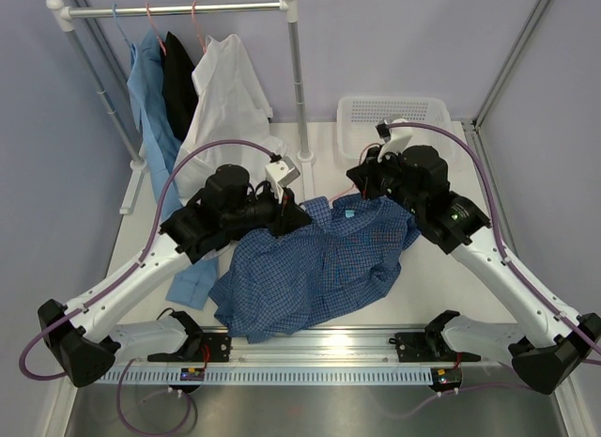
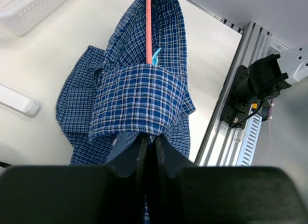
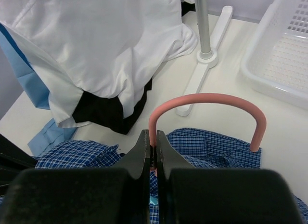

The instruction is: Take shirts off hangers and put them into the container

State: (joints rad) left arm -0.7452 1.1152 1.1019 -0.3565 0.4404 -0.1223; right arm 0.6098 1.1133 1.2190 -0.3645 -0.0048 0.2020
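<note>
Your right gripper [image 3: 153, 139] is pinched shut on the neck of the pink hanger [image 3: 207, 99], just under its hook. Your left gripper [image 2: 151, 143] is closed on a fold of the checked shirt [image 1: 315, 268]. That split grip should let you pull cloth and wire apart. The shirt hangs draped above the table [image 1: 439, 296], near the basket [image 1: 349, 117] but not in it.

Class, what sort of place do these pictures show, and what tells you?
Probably a robotics lab workcell, not a home: two robot arms bolted to a metal rail, plain partition walls, and a clothes rack staged on a white table.
</note>
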